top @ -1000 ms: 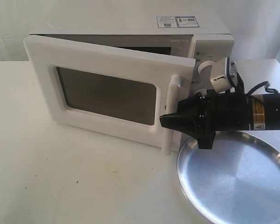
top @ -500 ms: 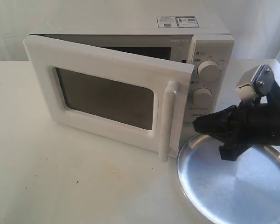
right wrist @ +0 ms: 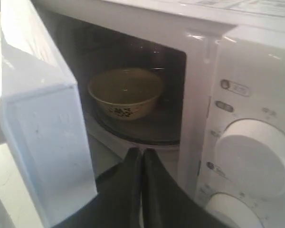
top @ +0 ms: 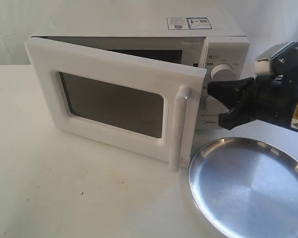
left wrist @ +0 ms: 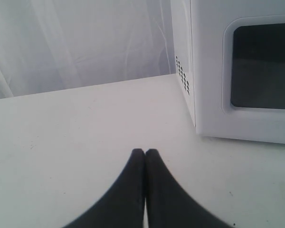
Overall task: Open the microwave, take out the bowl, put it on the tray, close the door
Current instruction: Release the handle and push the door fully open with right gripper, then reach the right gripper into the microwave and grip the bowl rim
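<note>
The white microwave (top: 139, 29) stands at the back with its door (top: 114, 99) swung partly open, its bar handle (top: 178, 126) facing front. Through the gap, the right wrist view shows the cream bowl (right wrist: 126, 92) sitting on the glass turntable (right wrist: 152, 130) inside. My right gripper (top: 211, 89) (right wrist: 141, 152) is shut and empty, hovering in front of the knob panel (right wrist: 251, 156), just right of the door's free edge (right wrist: 47, 156). The steel tray (top: 248, 186) lies on the table at the front right. My left gripper (left wrist: 145, 152) is shut and empty above the table, left of the microwave (left wrist: 237, 71).
White table (top: 64, 188) spreads in front of and left of the microwave. A pale curtain (left wrist: 76, 42) hangs behind. The open door juts forward toward the tray's left rim.
My right gripper drew away from the door handle, swung right over the tray, then rose to knob-panel height. The door stays ajar at about the same angle.
</note>
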Controlling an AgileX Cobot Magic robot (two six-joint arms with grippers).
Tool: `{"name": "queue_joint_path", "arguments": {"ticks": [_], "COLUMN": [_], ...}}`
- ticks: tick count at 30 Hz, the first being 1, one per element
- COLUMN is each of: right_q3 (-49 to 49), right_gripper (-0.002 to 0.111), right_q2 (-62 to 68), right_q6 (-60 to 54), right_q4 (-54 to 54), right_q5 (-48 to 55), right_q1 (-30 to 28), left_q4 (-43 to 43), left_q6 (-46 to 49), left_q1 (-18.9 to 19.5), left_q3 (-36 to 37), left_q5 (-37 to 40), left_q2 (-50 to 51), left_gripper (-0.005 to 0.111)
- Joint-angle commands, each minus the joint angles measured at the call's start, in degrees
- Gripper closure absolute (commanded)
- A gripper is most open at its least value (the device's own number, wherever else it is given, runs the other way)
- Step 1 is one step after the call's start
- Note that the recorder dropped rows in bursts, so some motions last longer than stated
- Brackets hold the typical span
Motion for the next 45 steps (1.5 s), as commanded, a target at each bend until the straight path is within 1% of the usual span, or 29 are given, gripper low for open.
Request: {"name": "queue_joint_path", "arguments": {"ticks": [1, 3, 5, 7, 10, 15, 17, 19, 20, 21, 22, 23, 27, 31, 33, 35, 36, 37, 40, 45], "right_q3": [-1.32, -1.32, -1.32, -1.32, -1.32, -1.20, -1.20, -1.20, -1.20, -1.20, -1.20, -1.43, -1.71, -1.71, -1.71, -2.37, -3.38, -4.27, -7.33, -12.68], "right_gripper": [0.108, 0.108, 0.108, 0.108, 0.108, 0.108, 0.108, 0.108, 0.108, 0.108, 0.108, 0.108, 0.108, 0.108, 0.108, 0.108, 0.108, 0.108, 0.108, 0.108], "right_q2": [5.62, 6.75, 6.75, 6.75, 6.39, 6.41, 6.41, 6.41, 6.41, 6.41, 6.41, 6.41, 6.41, 6.41, 6.41, 6.41, 6.67, 7.16, 9.63, 17.05], "right_q6": [-7.70, -7.89, -7.19, -6.10, -4.48, -4.48, -4.37, -4.38, -4.54, -6.30, -7.48, -8.45, -8.64, -9.43, -11.16, -19.06, -23.94, -25.70, -26.36, -26.29], "right_q4": [6.31, 3.30, -5.38, -10.16, -17.97, -18.90, -17.10, -14.08, -11.67, -7.49, -6.65, -6.49, -6.02, -5.76, -3.49, 9.15, 18.78, 21.95, 22.04, 21.78], "right_q5": [-4.71, -8.40, -14.88, -19.23, -19.23, -19.23, -19.23, -15.60, -12.65, -8.21, -7.14, -7.11, -7.77, -5.94, -3.41, 5.83, 9.96, 11.04, 10.97, 10.53], "right_q1": [1.99, 1.98, 1.98, 1.98, 2.60, 3.19, 4.40, 6.85, 8.72, 12.73, 14.66, 17.54, 23.93, 24.90, 24.90, 24.90, 24.90, 24.90, 24.90, 27.41], "left_q4": [-0.55, -0.55, -0.55, -0.55, -0.55, -0.55, -0.55, -0.55, -0.55, -0.55, -0.55, -0.55, -0.55, -0.55, -0.55, -0.55, -0.55, -0.55, -0.55, -0.55], "left_q6": [0.00, 0.00, 0.00, 0.00, 0.00, 0.00, 0.00, 0.00, 0.00, 0.00, 0.00, 0.00, 0.00, 0.00, 0.00, 0.00, 0.00, 0.00, 0.00, 0.00], "left_q1": [-0.23, -0.23, -0.23, -0.23, -0.23, -0.23, -0.23, -0.23, -0.23, -0.23, -0.23, -0.23, -0.23, -0.23, -0.23, -0.23, -0.23, -0.23, -0.23, -0.23], "left_q3": [-0.16, -0.16, -0.16, -0.16, -0.16, -0.16, -0.16, -0.16, -0.16, -0.16, -0.16, -0.16, -0.16, -0.16, -0.16, -0.16, -0.16, -0.16, -0.16, -0.16], "left_q5": [-0.21, -0.21, -0.21, -0.21, -0.21, -0.21, -0.21, -0.21, -0.21, -0.21, -0.21, -0.21, -0.21, -0.21, -0.21, -0.21, -0.21, -0.21, -0.21, -0.21], "left_q2": [-0.12, -0.12, -0.12, -0.12, -0.12, -0.12, -0.12, -0.12, -0.12, -0.12, -0.12, -0.12, -0.12, -0.12, -0.12, -0.12, -0.12, -0.12, -0.12, -0.12], "left_gripper": [0.107, 0.107, 0.107, 0.107, 0.107, 0.107, 0.107, 0.107, 0.107, 0.107, 0.107, 0.107, 0.107, 0.107, 0.107, 0.107, 0.107, 0.107, 0.107, 0.107]}}
